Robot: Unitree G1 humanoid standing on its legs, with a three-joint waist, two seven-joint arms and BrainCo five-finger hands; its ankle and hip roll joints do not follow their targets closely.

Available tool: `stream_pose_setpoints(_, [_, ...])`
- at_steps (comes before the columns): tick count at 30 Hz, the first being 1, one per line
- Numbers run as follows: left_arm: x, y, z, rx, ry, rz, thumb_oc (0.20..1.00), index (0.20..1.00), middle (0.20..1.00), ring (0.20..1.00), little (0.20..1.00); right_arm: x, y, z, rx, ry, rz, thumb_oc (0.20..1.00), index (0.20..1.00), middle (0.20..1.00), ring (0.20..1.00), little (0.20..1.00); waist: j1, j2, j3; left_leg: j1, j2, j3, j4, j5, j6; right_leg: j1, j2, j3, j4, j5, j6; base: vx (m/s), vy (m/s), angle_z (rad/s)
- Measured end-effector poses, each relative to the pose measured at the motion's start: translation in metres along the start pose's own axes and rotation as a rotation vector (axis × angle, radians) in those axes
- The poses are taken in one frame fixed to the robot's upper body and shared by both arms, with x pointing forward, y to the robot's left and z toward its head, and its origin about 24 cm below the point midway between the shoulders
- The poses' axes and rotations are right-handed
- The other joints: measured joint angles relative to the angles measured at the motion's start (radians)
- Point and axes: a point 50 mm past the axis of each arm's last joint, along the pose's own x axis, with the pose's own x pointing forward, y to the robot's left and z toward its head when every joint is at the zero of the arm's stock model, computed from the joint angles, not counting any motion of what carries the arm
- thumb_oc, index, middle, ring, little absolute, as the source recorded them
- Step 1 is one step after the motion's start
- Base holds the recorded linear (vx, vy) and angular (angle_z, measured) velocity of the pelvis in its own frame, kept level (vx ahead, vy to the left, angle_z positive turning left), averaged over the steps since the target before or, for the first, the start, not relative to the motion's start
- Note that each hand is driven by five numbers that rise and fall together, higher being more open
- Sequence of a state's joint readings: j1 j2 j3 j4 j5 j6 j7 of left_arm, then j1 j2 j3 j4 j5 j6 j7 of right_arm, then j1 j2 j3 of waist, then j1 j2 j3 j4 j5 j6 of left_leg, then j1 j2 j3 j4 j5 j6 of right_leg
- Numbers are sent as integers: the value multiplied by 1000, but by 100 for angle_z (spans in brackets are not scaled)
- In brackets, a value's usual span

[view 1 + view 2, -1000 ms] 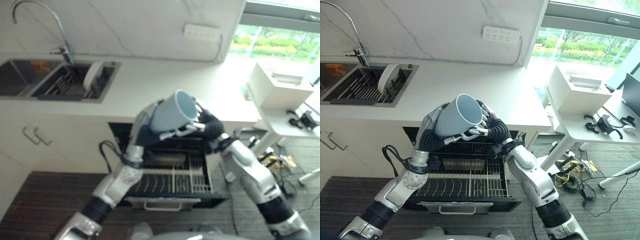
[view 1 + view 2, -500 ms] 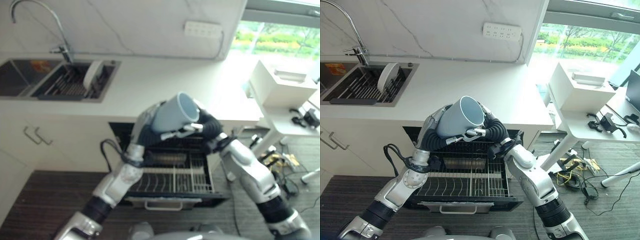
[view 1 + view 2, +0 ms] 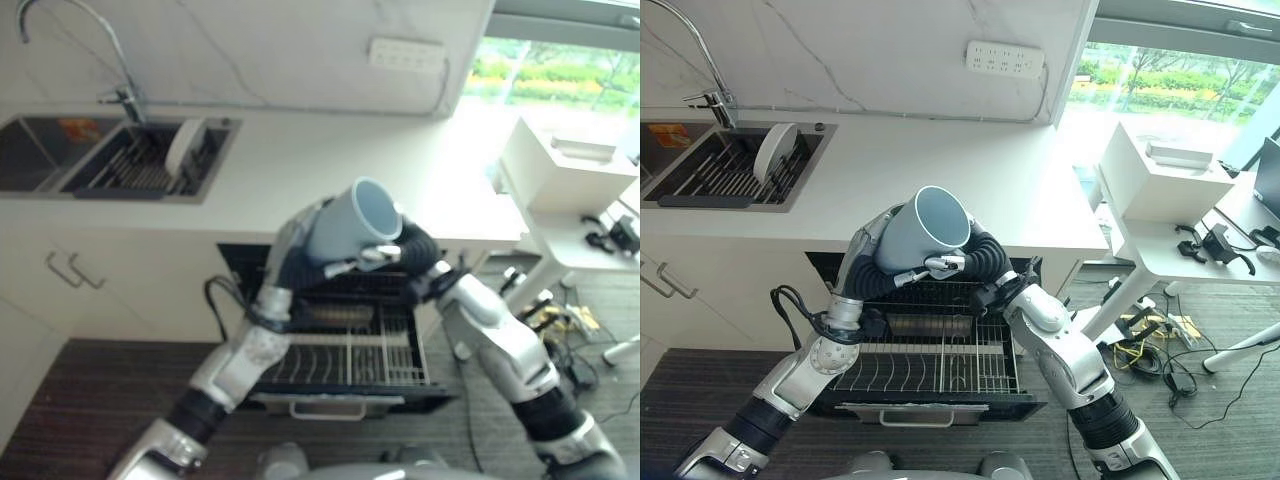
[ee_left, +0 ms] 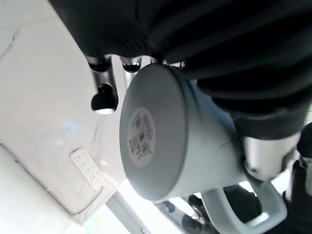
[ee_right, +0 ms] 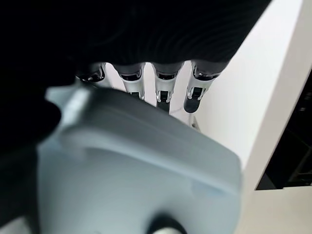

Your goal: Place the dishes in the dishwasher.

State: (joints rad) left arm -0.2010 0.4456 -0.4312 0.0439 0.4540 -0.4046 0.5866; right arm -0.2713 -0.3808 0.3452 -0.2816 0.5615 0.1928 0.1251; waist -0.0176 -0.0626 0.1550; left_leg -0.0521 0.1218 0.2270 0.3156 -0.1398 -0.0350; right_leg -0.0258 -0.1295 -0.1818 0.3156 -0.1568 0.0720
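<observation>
Plate (image 3: pixel 775 153) half hidden in sink (image 3: pixel 700 195)

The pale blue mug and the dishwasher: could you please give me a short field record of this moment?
held item: pale blue ceramic mug, tilted, mouth facing up and to the right
left hand: curled round mug
right hand: open beside mug
dishwasher rack: pulled out below mug, holds no dishes
sink: white plate standing upright
</observation>
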Motion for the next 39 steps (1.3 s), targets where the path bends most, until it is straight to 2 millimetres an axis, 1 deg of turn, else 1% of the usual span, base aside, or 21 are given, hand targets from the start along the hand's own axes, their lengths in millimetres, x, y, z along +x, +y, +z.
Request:
stream_pose_setpoints(10, [-2, -2, -1, -11, -6, 8, 200, 200, 200, 200, 200, 1, 2, -1, 14, -1, 13, 1000, 1000, 1000, 1000, 1000, 0, -4, -2, 0, 0, 0, 1, 0, 0, 0, 0, 0, 0, 0, 0, 0, 0, 0])
stream_pose_setpoints(11, [-2, -2, -2, -12, -5, 10, 200, 200, 200, 200, 200, 1, 3, -1, 21, -5, 13, 787, 787, 787, 787, 787, 0, -4, -2, 0, 0, 0, 1, 0, 0, 1, 0, 0, 0, 0, 0, 0, 0, 0])
stream_pose_setpoints(12, [-3, -2, -2, -12, -4, 9, 200, 200, 200, 200, 200, 1, 3, -1, 21, -5, 13, 671, 671, 671, 671, 671, 0, -4, -2, 0, 0, 0, 1, 0, 0, 1, 0, 0, 0, 0, 0, 0, 0, 0])
stream_pose_setpoints(13, [-3, -3, -4, -8, 9, 13, 200, 200, 200, 200, 200, 2, 3, -1, 26, -9, 3, 598, 598, 598, 598, 598, 0, -4, -2, 0, 0, 0, 1, 0, 0, 0, 0, 0, 0, 0, 0, 0, 0, 0])
stream_pose_setpoints(14, [-4, -2, -5, -7, 11, 18, 200, 200, 200, 200, 200, 2, 4, -1, 28, -10, -3, 322, 322, 322, 322, 322, 0, -4, -2, 0, 0, 0, 1, 0, 0, 0, 0, 0, 0, 0, 0, 0, 0, 0])
stream_pose_setpoints(16, [-3, -3, -4, -9, 7, 23, 200, 200, 200, 200, 200, 2, 3, -1, 30, -12, -25, 200, 200, 200, 200, 200, 0, -4, -2, 0, 0, 0, 1, 0, 0, 0, 0, 0, 0, 0, 0, 0, 0, 0])
stream_pose_setpoints(32, [-1, -4, -2, -26, 7, 47, 200, 200, 200, 200, 200, 3, 5, -1, 28, -38, -52, 200, 200, 200, 200, 200, -2, 0, -4, 0, 0, 1, 1, 0, 0, -1, 0, 1, 1, 0, 0, 0, 0, 0])
stream_pose_setpoints(33, [-1, -5, -3, -30, 9, 47, 360, 360, 360, 360, 360, 3, 5, -1, 28, -37, -53, 200, 200, 200, 200, 200, -2, 0, -4, 0, 0, 1, 1, 0, 0, -2, 0, 1, 1, 0, 0, 0, 0, 0])
stream_pose_setpoints(34, [-1, -5, -3, -36, 12, 48, 1000, 1000, 1000, 1000, 1000, 3, 5, -1, 28, -38, -53, 200, 200, 200, 200, 200, -3, 1, -5, 0, 0, 1, 1, 0, 0, -2, 0, 1, 1, 0, 0, 0, 0, 0])
stream_pose_setpoints(39, [-4, -6, -1, -122, 27, 46, 1000, 1000, 1000, 1000, 1000, 3, 4, 0, 23, -55, -65, 200, 200, 200, 200, 200, -2, 5, -6, 0, 1, 1, 1, 0, 0, -2, 0, 1, 1, 0, 0, 0, 0, 0])
